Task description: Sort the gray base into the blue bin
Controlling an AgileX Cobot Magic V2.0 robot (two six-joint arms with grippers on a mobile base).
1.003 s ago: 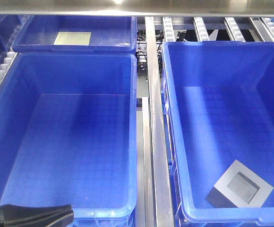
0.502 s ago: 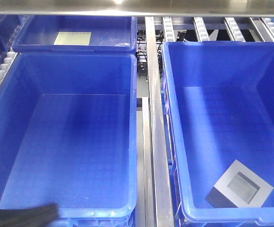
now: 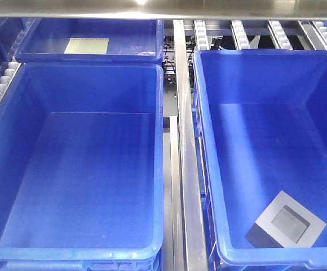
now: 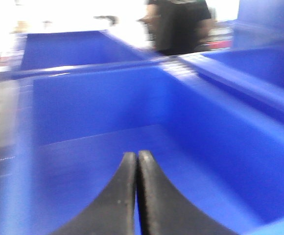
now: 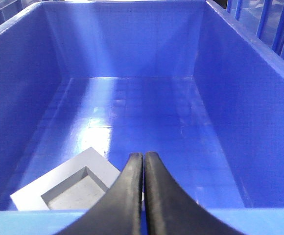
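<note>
The gray base (image 3: pixel 286 227) lies on the floor of the right blue bin (image 3: pixel 265 141), in its near left corner, recess facing up. In the right wrist view the gray base (image 5: pixel 68 186) sits just left of and beyond my right gripper (image 5: pixel 143 155), which is shut with nothing between its fingers and hovers at this bin's (image 5: pixel 132 44) near rim. My left gripper (image 4: pixel 135 154) is shut and empty too, above the near part of the twin left crate (image 4: pixel 98 103), which holds nothing (image 3: pixel 96 84). Neither gripper shows in the front view.
A metal rail (image 3: pixel 186 169) runs between the two crates. A third blue crate (image 3: pixel 124 34) with a pale sheet (image 3: pixel 86 46) stands behind the left one. Roller tracks (image 3: pixel 239 34) lie at the back right. A person in dark clothes (image 4: pixel 178 24) stands beyond the crates.
The dark part of the left arm at the bottom left of the front view has slid down and out of sight. The gray base has not moved.
</note>
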